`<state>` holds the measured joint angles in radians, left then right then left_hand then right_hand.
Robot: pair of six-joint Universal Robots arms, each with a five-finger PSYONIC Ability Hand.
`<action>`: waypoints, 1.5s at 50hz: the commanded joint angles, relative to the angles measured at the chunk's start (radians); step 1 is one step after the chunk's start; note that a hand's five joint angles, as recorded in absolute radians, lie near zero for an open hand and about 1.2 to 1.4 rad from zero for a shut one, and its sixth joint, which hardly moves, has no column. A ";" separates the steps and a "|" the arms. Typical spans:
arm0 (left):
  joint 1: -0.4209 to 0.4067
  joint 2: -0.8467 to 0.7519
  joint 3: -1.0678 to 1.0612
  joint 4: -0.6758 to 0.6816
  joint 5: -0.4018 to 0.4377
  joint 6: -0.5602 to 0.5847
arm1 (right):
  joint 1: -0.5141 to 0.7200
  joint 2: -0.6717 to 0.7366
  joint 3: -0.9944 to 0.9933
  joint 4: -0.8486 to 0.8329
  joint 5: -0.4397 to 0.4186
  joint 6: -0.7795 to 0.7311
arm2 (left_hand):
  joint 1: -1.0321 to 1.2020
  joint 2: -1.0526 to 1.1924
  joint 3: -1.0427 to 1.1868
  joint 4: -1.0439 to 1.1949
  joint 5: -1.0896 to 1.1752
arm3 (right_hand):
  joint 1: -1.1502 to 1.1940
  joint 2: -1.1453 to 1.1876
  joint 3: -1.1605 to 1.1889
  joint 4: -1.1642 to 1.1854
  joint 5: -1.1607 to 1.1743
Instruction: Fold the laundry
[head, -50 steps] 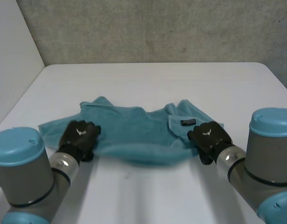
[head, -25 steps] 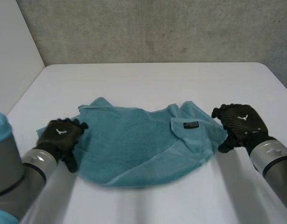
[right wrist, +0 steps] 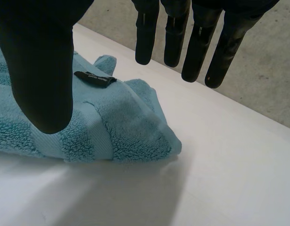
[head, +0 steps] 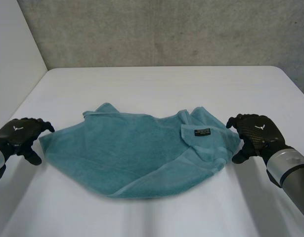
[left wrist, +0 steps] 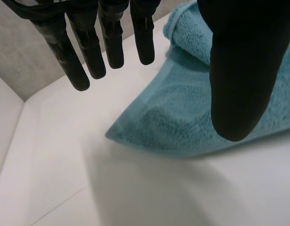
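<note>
A teal towel point(head: 137, 153) lies crumpled on the white table point(head: 156, 84), with a small black label point(head: 201, 132) on its folded right part. My left hand point(head: 21, 137) hovers just off the towel's left corner point(left wrist: 135, 136), fingers point(left wrist: 107, 42) straight and apart from the thumb, holding nothing. My right hand point(head: 254, 134) is beside the towel's right edge point(right wrist: 149, 136), fingers point(right wrist: 196, 42) straight and spread, empty. In the right wrist view the label point(right wrist: 95, 78) lies beyond the thumb.
A concrete wall point(head: 166, 29) runs along the table's far edge. A pale wall point(head: 13, 64) stands at the left. Bare table surface surrounds the towel on all sides.
Both hands let go of the towel and moved outward, the left to the left, the right to the right. The towel dropped and spread flat toward the front.
</note>
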<state>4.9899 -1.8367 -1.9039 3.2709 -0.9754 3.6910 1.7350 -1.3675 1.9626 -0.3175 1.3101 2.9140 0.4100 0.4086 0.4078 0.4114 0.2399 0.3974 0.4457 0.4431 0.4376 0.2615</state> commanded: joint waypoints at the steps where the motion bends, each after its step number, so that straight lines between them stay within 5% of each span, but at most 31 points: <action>1: 0.034 -0.078 0.002 0.004 0.101 0.061 | 0.001 0.005 0.001 0.000 0.000 -0.001 | 0.080 0.081 0.082 0.078 0.075 | 0.075 0.027 0.029 0.035 0.036; 25: -0.050 -0.170 0.009 0.101 0.104 0.064 | 0.000 0.033 -0.004 0.000 0.001 -0.006 | 0.449 0.451 0.452 0.448 0.445 | 0.075 0.027 0.029 0.035 0.036; 29: -0.081 -0.156 0.016 0.112 0.099 0.064 | -0.006 0.033 -0.004 0.000 0.004 -0.006 | 0.985 0.987 0.988 0.984 0.981 | 0.075 0.027 0.029 0.035 0.036; 38: -0.095 -0.046 -0.004 0.107 0.098 0.052 | -0.005 0.022 -0.074 0.031 -0.014 -0.010 | 0.986 0.988 0.988 0.985 0.982 | 0.063 0.015 0.018 0.023 0.025; 46: -0.090 0.046 -0.030 0.102 0.101 0.050 | 0.011 0.041 -0.298 0.260 -0.143 -0.159 | 0.986 0.988 0.988 0.985 0.982 | 0.101 0.053 0.056 0.061 0.063; 51: -0.086 0.099 -0.038 0.099 0.101 0.049 | 0.085 0.186 -0.512 0.406 -0.203 -0.330 | 0.986 0.988 0.988 0.985 0.982 | 0.151 0.103 0.106 0.111 0.113; 65: -0.092 0.139 -0.043 0.084 0.103 0.011 | 0.238 0.496 -0.901 0.540 -0.195 -0.605 | 0.986 0.988 0.988 0.985 0.982 | 0.204 0.156 0.159 0.164 0.166; 75: -0.109 0.145 -0.038 0.084 0.103 0.004 | 0.284 0.649 -1.044 0.551 -0.120 -0.730 | 0.986 0.988 0.988 0.985 0.982 | 0.207 0.159 0.162 0.167 0.169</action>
<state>4.8922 -1.6945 -1.9465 3.3543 -0.8728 3.6963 2.0058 -0.7921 0.9877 0.2306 1.1366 2.2529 1.1398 1.1978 1.1875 1.1947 0.9513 0.4307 0.5099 0.5122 0.5117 0.3193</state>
